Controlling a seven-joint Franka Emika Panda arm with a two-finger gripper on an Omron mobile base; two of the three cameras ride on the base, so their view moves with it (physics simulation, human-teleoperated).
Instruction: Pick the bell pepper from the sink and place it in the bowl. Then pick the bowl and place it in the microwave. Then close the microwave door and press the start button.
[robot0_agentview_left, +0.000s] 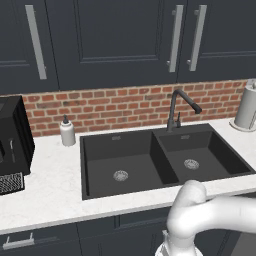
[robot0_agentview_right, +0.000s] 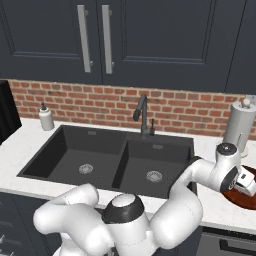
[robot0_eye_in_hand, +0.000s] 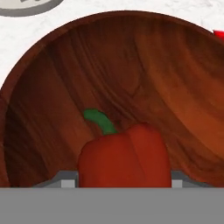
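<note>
Pincer: the pincer (robot0_eye_in_hand: 117, 183) sits at the bottom middle of the hand view, right over the bowl, its two grey tips showing on either side of the pepper; in the right base view it is at the right edge of the frame, just above the bowl.
Pincer state: the tips stand wide, one on each flank of the pepper, right against its sides; whether they press it or merely bracket it, I cannot tell.
Pepper: the red pepper (robot0_eye_in_hand: 124, 155) with its curved green stem lies between the tips, low in the hand view, its stem pointing toward the upper left of the frame.
Bowl: the brown wooden bowl (robot0_eye_in_hand: 144, 78) is under and behind the pepper, its glossy inside taking up most of the hand view; in the right base view a slice of it (robot0_agentview_right: 239, 200) shows at the right edge, on the white surface (robot0_agentview_right: 220, 207) right of the sink.
Sink: the black double sink (robot0_agentview_left: 150, 160) lies in the middle of the left base view, both basins bare but for the drains, the black faucet (robot0_agentview_left: 179, 107) behind it.
Nearby: a paper towel roll (robot0_agentview_right: 239, 125) stands at the upper right of the right base view, behind the bowl; a soap bottle (robot0_agentview_left: 67, 132) stands left of the sink.
</note>
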